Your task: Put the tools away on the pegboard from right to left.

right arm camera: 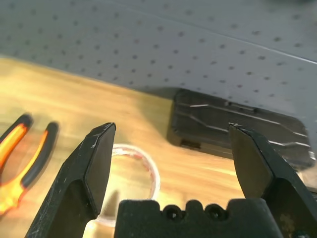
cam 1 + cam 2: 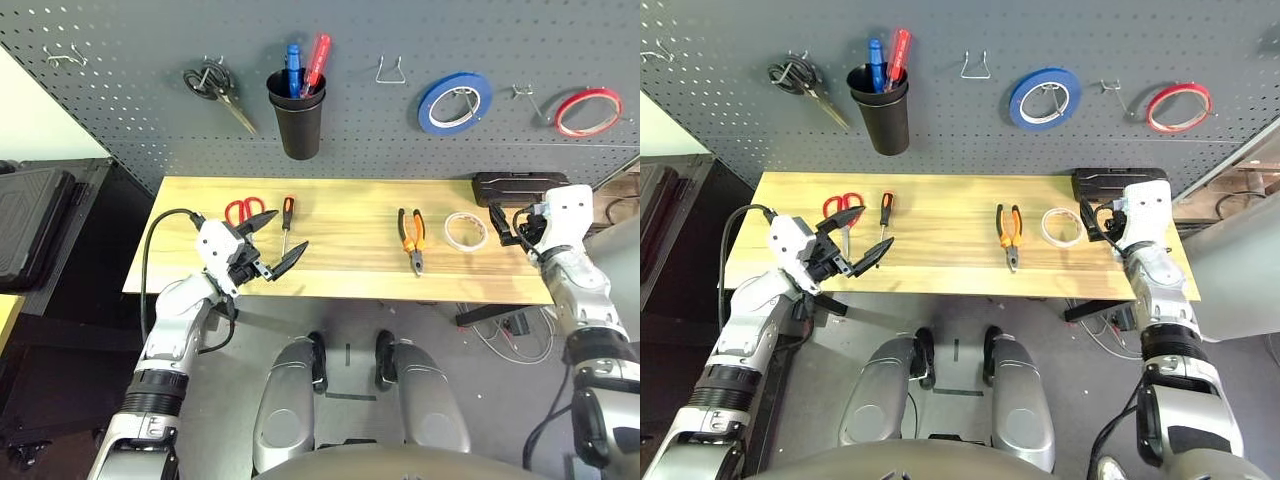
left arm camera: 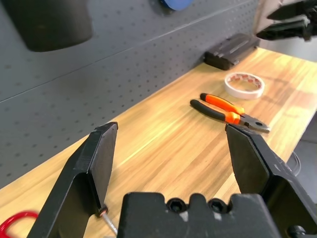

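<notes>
On the wooden table [image 2: 350,250], four tools lie in a row in front of the pegboard [image 2: 400,130]. Farthest right is the white tape roll [image 2: 465,231], a thin ring lying flat with a reddish inner edge. Just beside it, at its nine o'clock, are the pliers [image 2: 411,239], orange and black handles pointing toward the board, metal nose toward the table's front edge. Well apart to the left lie the slim screwdriver [image 2: 286,222], handle toward the board, and the red-handled scissors [image 2: 242,211].

The right gripper [image 2: 509,229] hangs near the table's right end with its fingers spread wide and nothing between them; the white roll sits just at its nine o'clock, not touching. The left gripper [image 2: 270,245] is also wide open and empty, hovering over the front edge, with the screwdriver's tip and the scissors at about its twelve o'clock.
</notes>
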You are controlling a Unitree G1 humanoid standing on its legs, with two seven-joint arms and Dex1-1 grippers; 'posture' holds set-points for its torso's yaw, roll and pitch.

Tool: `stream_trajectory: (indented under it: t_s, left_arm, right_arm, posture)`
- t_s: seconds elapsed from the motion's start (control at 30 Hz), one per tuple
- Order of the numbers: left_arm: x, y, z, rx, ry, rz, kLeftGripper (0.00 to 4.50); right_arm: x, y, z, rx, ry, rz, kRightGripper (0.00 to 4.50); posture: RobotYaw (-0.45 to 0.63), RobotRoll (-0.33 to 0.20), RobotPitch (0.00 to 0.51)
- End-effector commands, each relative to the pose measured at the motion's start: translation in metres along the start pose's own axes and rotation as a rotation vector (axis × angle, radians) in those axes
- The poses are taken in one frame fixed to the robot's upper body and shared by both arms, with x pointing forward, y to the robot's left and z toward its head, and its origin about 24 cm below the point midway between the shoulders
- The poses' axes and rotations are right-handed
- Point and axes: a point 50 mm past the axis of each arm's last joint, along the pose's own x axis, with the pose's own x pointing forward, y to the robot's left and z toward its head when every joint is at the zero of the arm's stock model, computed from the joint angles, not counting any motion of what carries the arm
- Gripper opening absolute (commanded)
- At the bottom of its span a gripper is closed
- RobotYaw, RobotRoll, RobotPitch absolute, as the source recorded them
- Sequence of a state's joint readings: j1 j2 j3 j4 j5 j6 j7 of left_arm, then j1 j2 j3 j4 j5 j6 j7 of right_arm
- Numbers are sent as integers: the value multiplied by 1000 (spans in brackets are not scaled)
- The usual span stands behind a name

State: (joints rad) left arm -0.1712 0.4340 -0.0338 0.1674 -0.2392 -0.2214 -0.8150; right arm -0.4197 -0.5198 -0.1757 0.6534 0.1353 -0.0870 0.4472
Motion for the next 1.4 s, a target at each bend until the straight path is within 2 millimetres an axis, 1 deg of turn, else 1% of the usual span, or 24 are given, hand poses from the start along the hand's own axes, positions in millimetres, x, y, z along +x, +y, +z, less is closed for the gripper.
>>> stream_trajectory:
  t_s: [0.03, 0.13, 0.27, 0.37, 0.43, 0.6, 0.8, 1.07, 1.4]
  left_arm:
    - [2, -8, -3, 56, 68, -89, 4443]
    - [2, -7, -6, 93, 108, -100, 4443]
    - [0, -6, -12, 179, 181, -148, 4443]
    - [2, -5, -12, 187, 193, -151, 4443]
    - [4, -6, -11, 181, 184, -147, 4443]
    - [5, -8, -8, 179, 168, -138, 4443]
    - [5, -8, -4, 179, 155, -127, 4443]
    - [5, -13, 2, 177, 139, -112, 4443]
    - [4, -16, 10, 172, 126, -104, 4443]
  right_arm:
    - [4, -1, 7, -82, 126, 158, 4500]
    - [8, -4, 17, -156, 224, 277, 4500]
    - [17, -10, 31, -232, 330, 387, 4500]
    - [22, -13, 38, -306, 406, 470, 4500]
    - [23, -14, 39, -346, 463, 524, 4500]
    - [25, -9, 33, -430, 621, 672, 4500]
    - [32, 3, 27, -504, 725, 752, 4500]
    - [41, 25, 12, -559, 715, 738, 4500]
    - [40, 33, -7, -569, 720, 671, 4500]
  posture:
    - [47, 0, 321]
    - [43, 0, 329]
    - [41, 0, 342]
    - [45, 0, 351]
    - [50, 0, 357]
    - [63, 0, 367]
    - [90, 0, 384]
    - [118, 0, 401]
    - [128, 0, 424]
